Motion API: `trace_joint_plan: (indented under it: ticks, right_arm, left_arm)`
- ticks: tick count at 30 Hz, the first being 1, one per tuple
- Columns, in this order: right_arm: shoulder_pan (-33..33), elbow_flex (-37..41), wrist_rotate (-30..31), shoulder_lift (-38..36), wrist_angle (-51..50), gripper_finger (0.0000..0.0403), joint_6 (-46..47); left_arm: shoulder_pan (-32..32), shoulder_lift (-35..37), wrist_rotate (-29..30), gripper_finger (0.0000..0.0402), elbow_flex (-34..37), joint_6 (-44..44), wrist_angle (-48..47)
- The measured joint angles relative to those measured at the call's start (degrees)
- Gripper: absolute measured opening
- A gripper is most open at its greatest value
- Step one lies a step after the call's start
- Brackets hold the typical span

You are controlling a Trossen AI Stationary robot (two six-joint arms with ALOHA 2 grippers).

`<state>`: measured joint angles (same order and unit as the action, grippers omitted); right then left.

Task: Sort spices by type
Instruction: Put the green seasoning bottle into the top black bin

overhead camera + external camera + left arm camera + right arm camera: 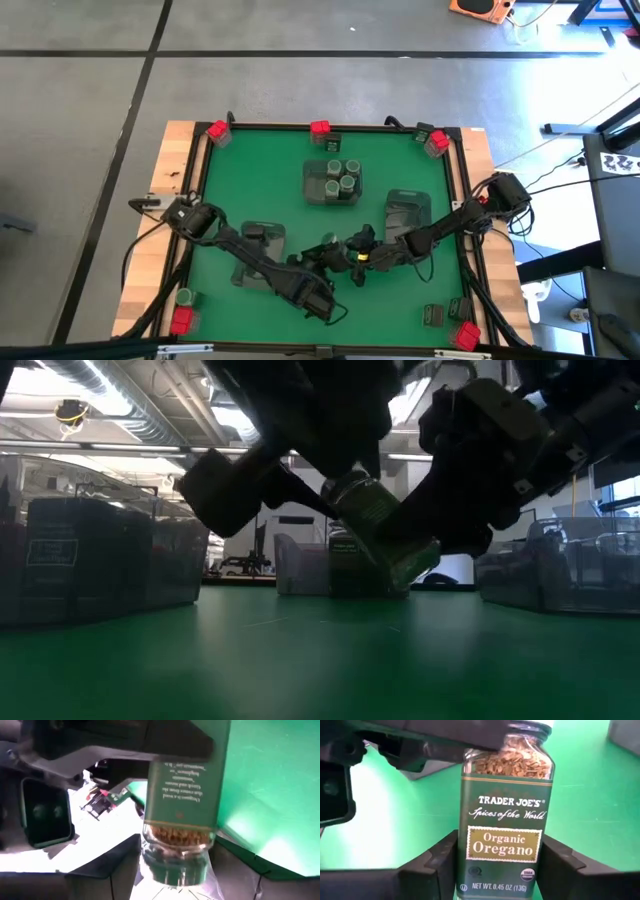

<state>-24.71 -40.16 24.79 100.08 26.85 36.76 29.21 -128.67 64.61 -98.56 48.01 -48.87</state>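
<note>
A round glass jar of oregano (505,815) with a dark green label hangs tilted above the green mat between my two arms, near the table's middle front. In the low view the jar (385,530) slants, its lid end up and to the left, its base down and to the right. My left gripper (175,875) is part open around the lid end. My right gripper (499,865) is shut on the lower body. In the high view the two grippers meet (345,255) and hide the jar. My left gripper has let go of the jar's lid end (175,862), the cap between its two fingers. It comes from the table's left, slanting down. The jar is clear of the mat. My right gripper pinches the jar's lower body (470,870) between its two fingers (437,862), one on each side of the label. It comes from the table's right, slanting down, with the fingers across the jar. The jar is tilted and lifted clear.
A grey tray (332,182) with round jars stands at the centre back, another tray (407,212) to the right and one (262,245) to the left under my left arm. Red boxes (217,131) and dark tins (433,315) sit near the mat's corners.
</note>
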Motion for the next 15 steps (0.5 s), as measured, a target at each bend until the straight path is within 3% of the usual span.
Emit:
trace_joint_plan:
  ticks: [4,7,15]
  right_arm:
    - [0.02,0.00,0.68,-2.13,-4.04,0.0203,0.02]
    - [0.03,0.02,1.45,-3.72,-5.36,0.0203,-1.89]
    - [0.42,-0.02,4.78,-3.84,-4.70,0.0203,-10.12]
  left_arm:
    - [2.24,0.77,2.64,0.0227,0.00,-4.96,-4.79]
    - [4.10,1.82,3.42,0.0227,0.00,-14.13,-10.63]
    - [5.95,11.17,-1.65,0.0204,0.02,-59.28,-25.86]
